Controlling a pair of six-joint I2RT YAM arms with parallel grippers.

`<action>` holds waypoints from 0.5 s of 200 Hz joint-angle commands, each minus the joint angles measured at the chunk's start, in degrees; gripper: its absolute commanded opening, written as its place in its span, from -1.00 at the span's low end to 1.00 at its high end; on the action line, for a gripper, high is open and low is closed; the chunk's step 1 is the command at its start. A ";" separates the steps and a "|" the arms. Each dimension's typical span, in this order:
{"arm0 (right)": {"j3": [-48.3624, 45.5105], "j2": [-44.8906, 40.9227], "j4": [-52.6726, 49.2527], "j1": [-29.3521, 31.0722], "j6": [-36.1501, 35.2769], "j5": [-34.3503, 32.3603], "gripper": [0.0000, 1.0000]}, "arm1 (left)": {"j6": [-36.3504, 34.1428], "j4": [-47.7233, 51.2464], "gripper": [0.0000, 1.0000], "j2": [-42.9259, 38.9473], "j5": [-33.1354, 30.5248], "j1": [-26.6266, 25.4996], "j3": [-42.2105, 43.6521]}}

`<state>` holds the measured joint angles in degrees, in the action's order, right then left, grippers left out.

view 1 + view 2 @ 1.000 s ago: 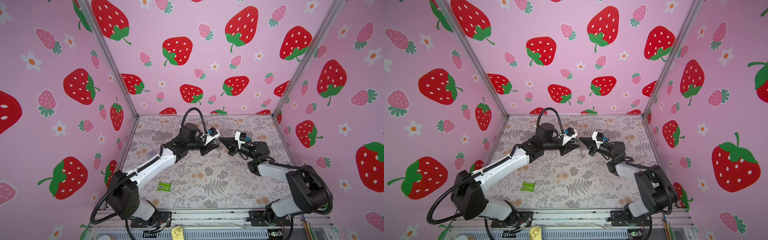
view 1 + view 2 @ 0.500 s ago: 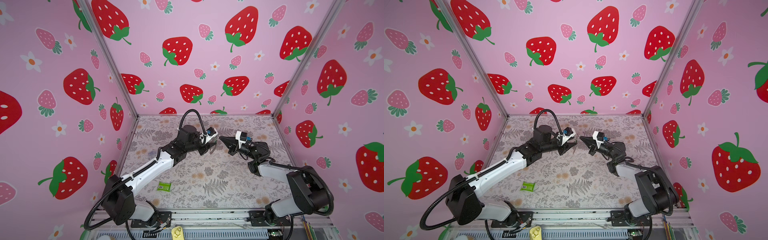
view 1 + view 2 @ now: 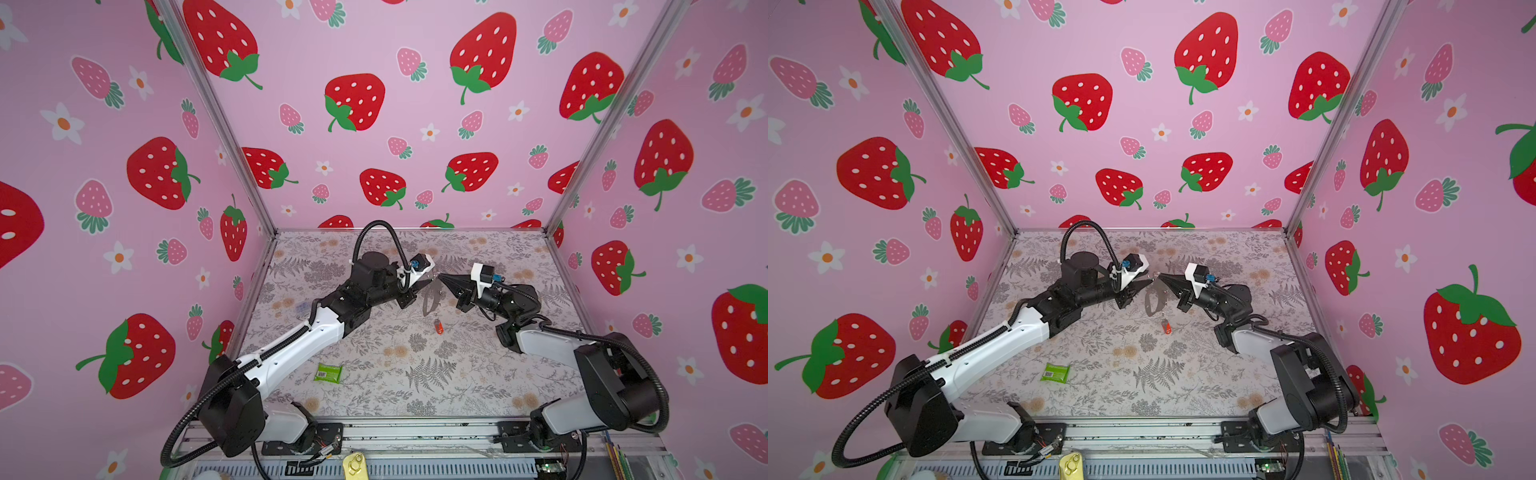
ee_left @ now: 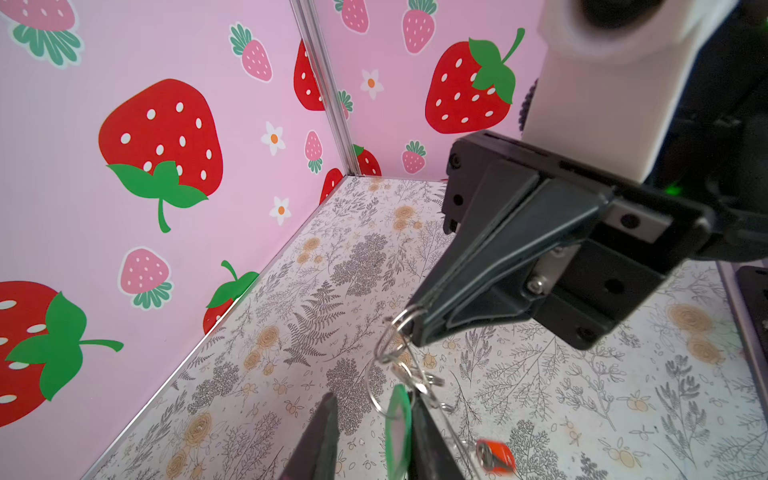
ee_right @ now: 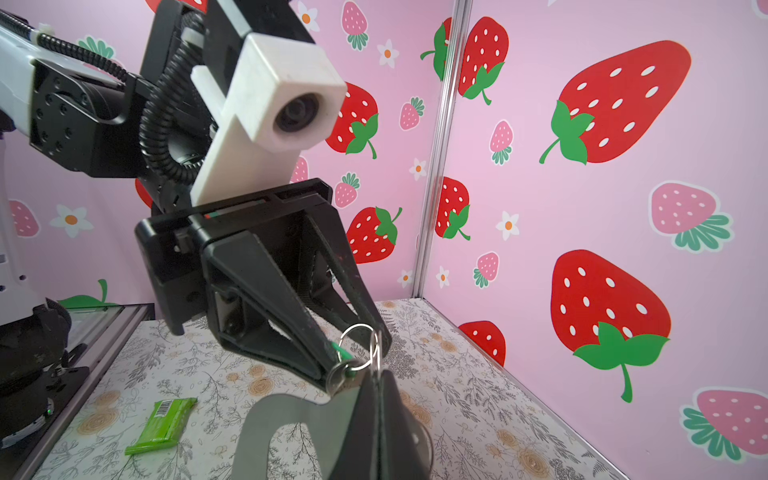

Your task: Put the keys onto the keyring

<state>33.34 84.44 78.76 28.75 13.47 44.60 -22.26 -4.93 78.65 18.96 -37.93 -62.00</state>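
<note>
keyring point(image 5: 291, 409) | right tool point(image 4: 411, 328) clamps its silver ring point(image 4: 392, 332); left tool point(image 5: 355, 357) around green key point(image 4: 398, 424), grip unclear

Green packet point(image 3: 328, 372) with a barcode label is lying flat on the fern-print tabletop point(image 3: 415, 386), toward the front edge. Strawberry-print walls point(image 3: 374, 50) are closing in three sides. A small yellow piece point(image 3: 354, 465) is sitting by the front rail point(image 3: 415, 434).

Green key point(image 4: 398, 428) blurred, outline unclear; red key point(image 4: 494, 455) blurred; keyring point(image 5: 266, 411) strap cropped by picture edge.
</note>
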 commanded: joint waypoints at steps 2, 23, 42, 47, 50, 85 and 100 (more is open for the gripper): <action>0.16 -0.89 2.71 0.36 0.63 0.43 -1.00 | -0.29 -2.37 -0.42 -0.32 2.34 -0.30 0.30; 0.15 -0.95 2.80 0.35 0.69 0.41 -1.00 | -0.41 -1.69 -0.53 0.12 3.15 -0.29 0.03; 0.02 -1.10 2.75 0.34 0.06 0.84 -1.00 | -0.59 -0.43 -0.48 0.31 3.72 -0.09 -0.35; -0.05 -1.29 2.22 0.34 -0.38 0.88 -1.00 | -0.71 0.23 -0.40 0.23 4.06 0.19 -0.46; -0.07 -1.42 1.93 0.38 -0.72 0.85 -1.00 | -0.64 0.53 -0.35 0.14 4.33 0.37 -0.54; -0.04 -3.13 -2.52 0.25 -4.59 1.27 -1.00 | 4.97 5.02 -0.28 -0.27 18.63 7.61 -2.88; 0.19 -3.61 -3.98 0.25 -5.64 1.66 -1.00 | 7.49 8.89 -0.29 0.95 23.38 9.36 -5.84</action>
<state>33.34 83.09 75.99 28.75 10.41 45.06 -19.31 -1.48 78.76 30.89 -31.62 -62.13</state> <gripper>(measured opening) 0.041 0.354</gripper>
